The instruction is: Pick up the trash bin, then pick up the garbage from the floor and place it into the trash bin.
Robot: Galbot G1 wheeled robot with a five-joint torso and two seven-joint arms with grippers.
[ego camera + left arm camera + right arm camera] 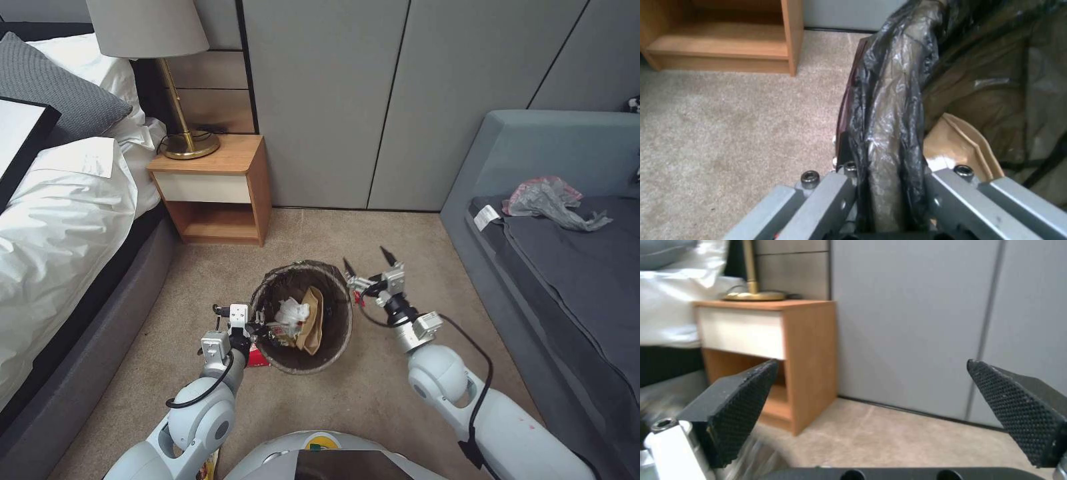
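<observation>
Brown paper and tissue already fill the trash bin [303, 319] your left gripper [259, 329] pinches; right gripper [371, 265] spread, empty.

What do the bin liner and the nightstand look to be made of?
The trash bin liner looks like thin glossy dark plastic film: crinkled, semi-translucent. The left gripper clamps its rim. The nightstand looks like matte wood or wood-look laminate with a white drawer front; the right gripper is open beside the bin.
</observation>
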